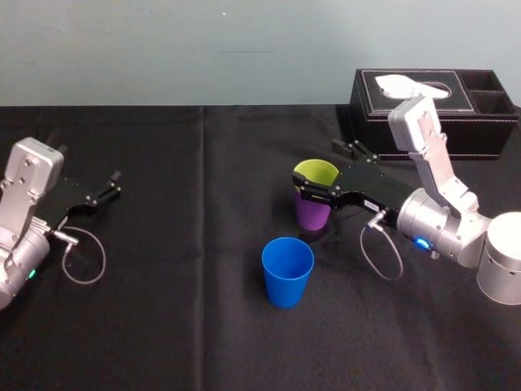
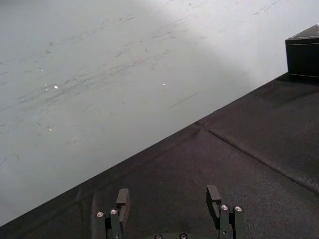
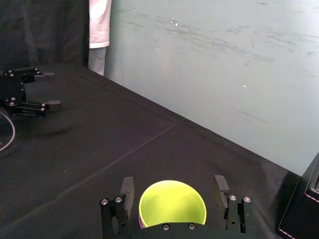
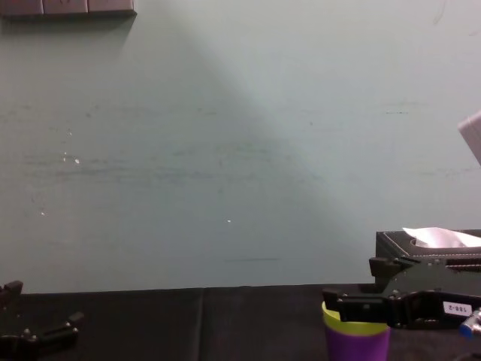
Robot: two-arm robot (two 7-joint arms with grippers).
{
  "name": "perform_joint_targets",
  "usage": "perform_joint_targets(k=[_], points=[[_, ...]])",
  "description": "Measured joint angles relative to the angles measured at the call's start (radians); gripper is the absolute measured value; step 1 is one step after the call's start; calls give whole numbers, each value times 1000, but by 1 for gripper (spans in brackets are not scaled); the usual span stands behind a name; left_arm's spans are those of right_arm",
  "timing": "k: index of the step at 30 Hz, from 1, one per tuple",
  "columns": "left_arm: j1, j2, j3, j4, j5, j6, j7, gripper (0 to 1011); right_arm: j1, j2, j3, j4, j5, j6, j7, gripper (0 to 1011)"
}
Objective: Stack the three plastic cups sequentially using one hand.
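Two cups nested, third apart

The yellow-green cup (image 1: pixel 316 172) sits inside the purple cup (image 1: pixel 312 214) on the black worktop (image 1: pixel 179 309). The right tool (image 3: pixel 173 182) straddles their rim, jaws apart, gripping nothing. The blue cup (image 1: pixel 287 271) stands upright nearby, nearer the robot. The left tool (image 1: pixel 114 184) lies far left, jaws spread, empty

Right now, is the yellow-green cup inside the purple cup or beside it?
Inside. The yellow-green cup sits in the purple cup, only its rim poking out; the right hand is open around them.
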Motion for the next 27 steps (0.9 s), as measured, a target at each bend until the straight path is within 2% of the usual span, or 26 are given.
perform_joint_targets(k=[16,20,27], points=[[0,0,0,0,0,0,0,1011,-7,2,3,-10,-1,1,-7,1003],[0,0,0,0,0,0,0,1011,-44,16,23,-50,6,-7,-22,1003],[0,0,0,0,0,0,0,1011,-170,62,92,-160,62,-64,-24,1003]])
